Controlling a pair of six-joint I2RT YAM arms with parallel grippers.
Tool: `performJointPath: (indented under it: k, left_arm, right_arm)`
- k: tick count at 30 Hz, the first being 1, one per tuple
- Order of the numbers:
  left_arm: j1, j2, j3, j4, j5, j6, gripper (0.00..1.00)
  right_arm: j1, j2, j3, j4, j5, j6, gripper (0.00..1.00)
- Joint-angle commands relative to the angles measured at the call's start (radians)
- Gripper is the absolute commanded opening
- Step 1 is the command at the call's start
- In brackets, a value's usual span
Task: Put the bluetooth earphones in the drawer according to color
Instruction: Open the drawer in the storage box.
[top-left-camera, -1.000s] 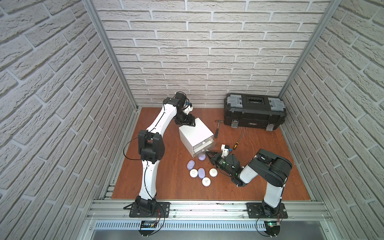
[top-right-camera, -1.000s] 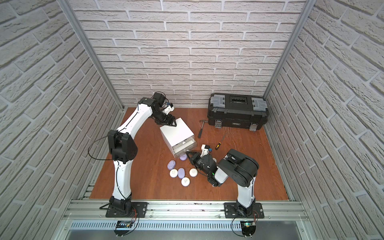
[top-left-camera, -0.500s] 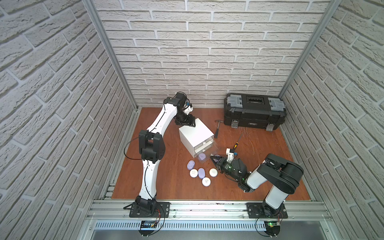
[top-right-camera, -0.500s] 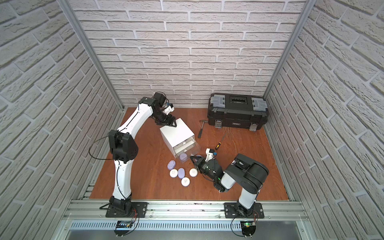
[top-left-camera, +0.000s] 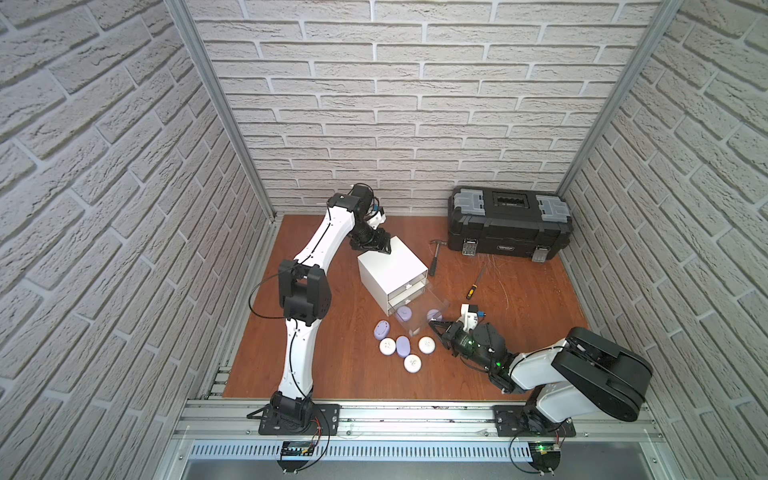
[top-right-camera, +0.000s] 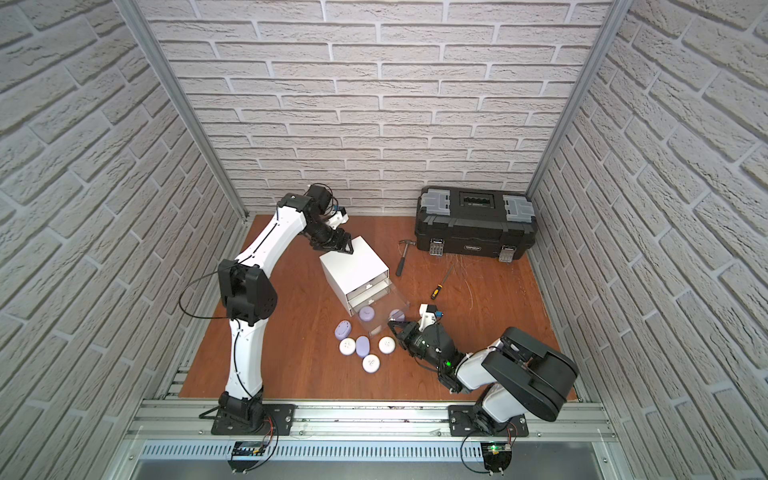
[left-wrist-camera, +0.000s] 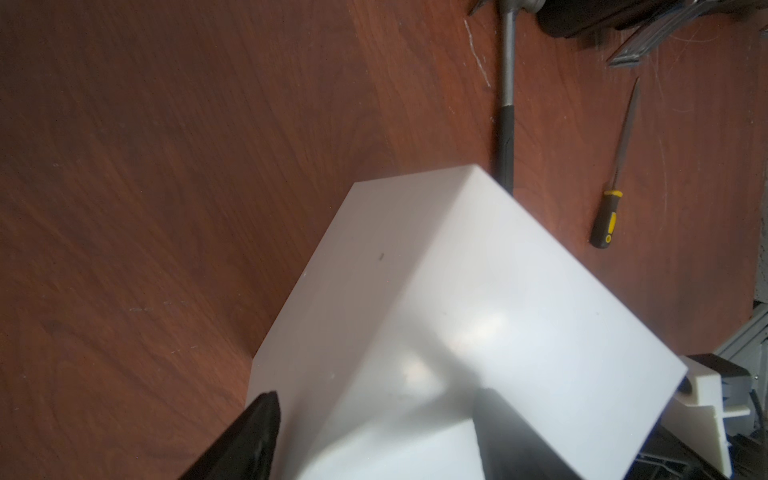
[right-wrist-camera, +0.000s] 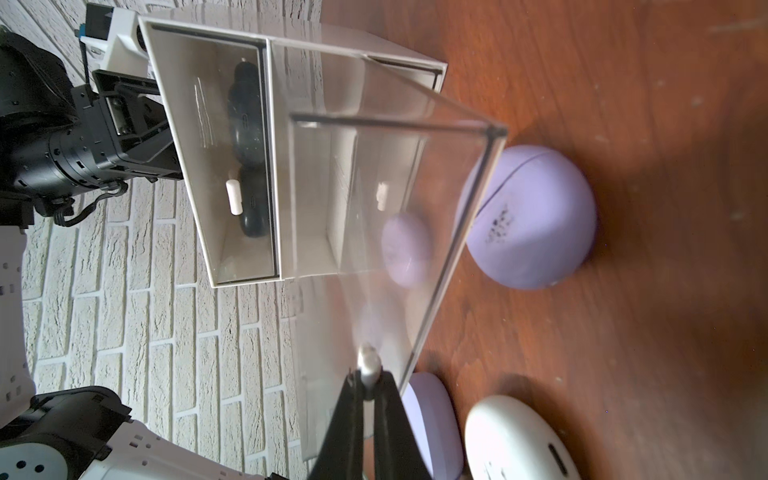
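Nearest, three white cases (top-left-camera: 412, 363) and two lavender cases (top-left-camera: 402, 347) lie bunched on the table (top-left-camera: 332, 374) just beside the right gripper (right-wrist-camera: 368, 386). It is pinched closed on the small pull (right-wrist-camera: 368, 362) of the pulled-out clear middle drawer (right-wrist-camera: 492, 137); one lavender case (top-left-camera: 403, 312) lies beneath it, and a second lavender case (right-wrist-camera: 532, 216) looks just outside its front corner. Behind, the white cabinet (top-left-camera: 390, 266) shows black cases (right-wrist-camera: 249, 124) in its top drawer, and the left gripper (top-left-camera: 375, 248) straddles its rear top corner, jaws apart, clamping or not unclear; farther back lie the screwdriver (top-left-camera: 473, 286), hammer (top-left-camera: 434, 259) and black toolbox (top-left-camera: 509, 232).
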Motion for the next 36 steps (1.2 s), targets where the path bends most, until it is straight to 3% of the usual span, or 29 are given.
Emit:
performJointPath:
  k: [1, 14, 25, 28, 31, 36]
  left_arm:
    - [-0.003, 0.042, -0.001, -0.034, -0.048, 0.0, 0.77]
    - [-0.004, 0.036, -0.001, -0.041, -0.055, -0.001, 0.78]
    - [-0.007, 0.028, 0.0, -0.041, -0.057, -0.004, 0.78]
    - [-0.007, 0.027, 0.003, -0.041, -0.056, -0.004, 0.79]
    - [-0.007, 0.02, 0.004, -0.044, -0.062, -0.003, 0.8]
    - [-0.007, 0.001, 0.006, -0.045, -0.072, -0.004, 0.82]
  right_arm:
    - [0.007, -0.05, -0.02, -0.113, -0.016, 0.037, 0.03]
    - [0.006, -0.098, -0.011, -0.196, -0.042, 0.008, 0.04]
    - [0.005, -0.266, 0.001, -0.385, -0.042, -0.048, 0.34]
    - [0.005, -0.322, -0.006, -0.435, -0.053, -0.065, 0.39]
    - [0.003, -0.442, -0.007, -0.577, -0.068, -0.094, 0.4]
    - [0.002, -0.824, 0.066, -1.144, -0.01, -0.221, 0.41]
